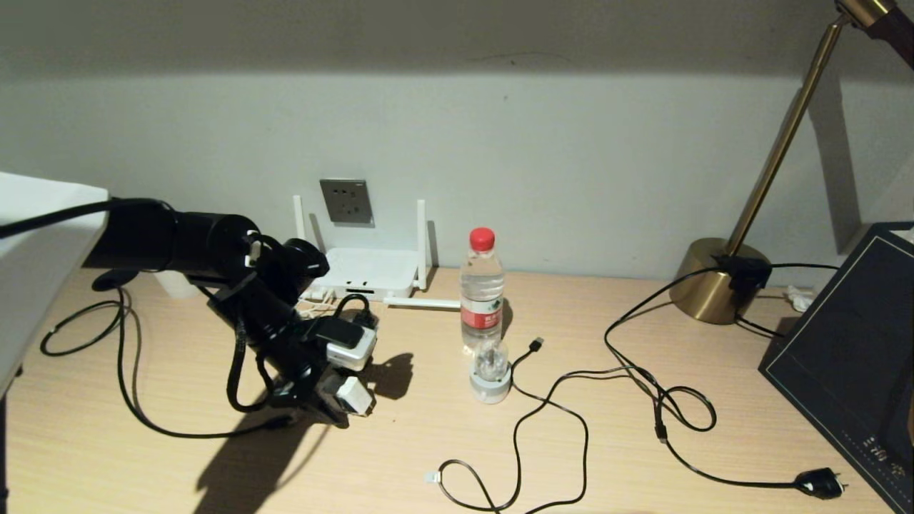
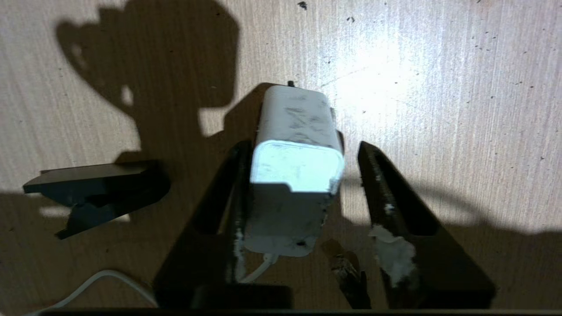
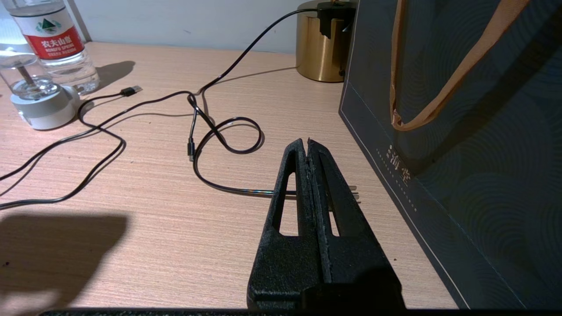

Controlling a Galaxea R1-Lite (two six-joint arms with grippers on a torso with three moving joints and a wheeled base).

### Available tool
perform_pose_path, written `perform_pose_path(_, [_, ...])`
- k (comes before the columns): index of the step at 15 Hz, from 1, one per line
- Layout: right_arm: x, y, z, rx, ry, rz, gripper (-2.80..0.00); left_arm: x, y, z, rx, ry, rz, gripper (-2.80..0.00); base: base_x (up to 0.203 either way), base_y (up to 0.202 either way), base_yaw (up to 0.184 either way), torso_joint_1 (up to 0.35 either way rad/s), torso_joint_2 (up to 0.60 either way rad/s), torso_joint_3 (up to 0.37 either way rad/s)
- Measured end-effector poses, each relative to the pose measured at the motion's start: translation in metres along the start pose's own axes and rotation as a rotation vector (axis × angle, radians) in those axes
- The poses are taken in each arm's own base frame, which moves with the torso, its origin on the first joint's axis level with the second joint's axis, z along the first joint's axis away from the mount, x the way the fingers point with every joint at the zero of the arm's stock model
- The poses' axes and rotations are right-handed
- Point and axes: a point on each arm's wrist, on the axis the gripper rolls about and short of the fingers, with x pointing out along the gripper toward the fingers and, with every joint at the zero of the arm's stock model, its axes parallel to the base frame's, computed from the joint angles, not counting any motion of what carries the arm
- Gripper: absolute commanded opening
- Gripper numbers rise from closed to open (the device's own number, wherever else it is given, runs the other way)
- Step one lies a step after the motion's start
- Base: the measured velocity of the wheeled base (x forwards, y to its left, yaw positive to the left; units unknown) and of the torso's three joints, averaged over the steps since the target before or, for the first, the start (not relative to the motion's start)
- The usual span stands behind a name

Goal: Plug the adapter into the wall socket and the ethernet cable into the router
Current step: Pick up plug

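Left wrist view shows the left gripper (image 2: 298, 193) spread wide over the desk (image 2: 461, 109), the white adapter (image 2: 296, 166) lying between its fingers (image 2: 386, 206); one finger touches its side while the other stands apart, so nothing is clamped. From the head camera, that gripper (image 1: 343, 389) sits at lower left of the frame, with the wall socket (image 1: 346, 201) and router (image 1: 368, 273) above it at centre left. At the bottom centre lies the ethernet cable (image 1: 457, 477). Seen from its own wrist camera, the right gripper (image 3: 307, 147) is pressed closed and empty beside a dark bag (image 3: 474, 131).
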Motion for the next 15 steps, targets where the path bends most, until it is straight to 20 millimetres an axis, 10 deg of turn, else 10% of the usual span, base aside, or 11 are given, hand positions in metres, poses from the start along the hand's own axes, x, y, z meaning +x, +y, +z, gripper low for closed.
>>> perform_pose_path(9, [0.0, 0.0, 0.0, 0.0, 0.0, 0.0, -2.8, -0.004, -0.013, 0.006, -0.004, -0.081, 0.01, -2.8, 0.0, 0.0, 0.0, 0.0, 0.0, 0.0])
perform_pose_path(15, [0.0, 0.0, 0.0, 0.0, 0.0, 0.0, -2.8, -0.076, -0.078, 0.017, -0.205, -0.178, 0.135, -2.8, 0.0, 0.0, 0.0, 0.0, 0.0, 0.0])
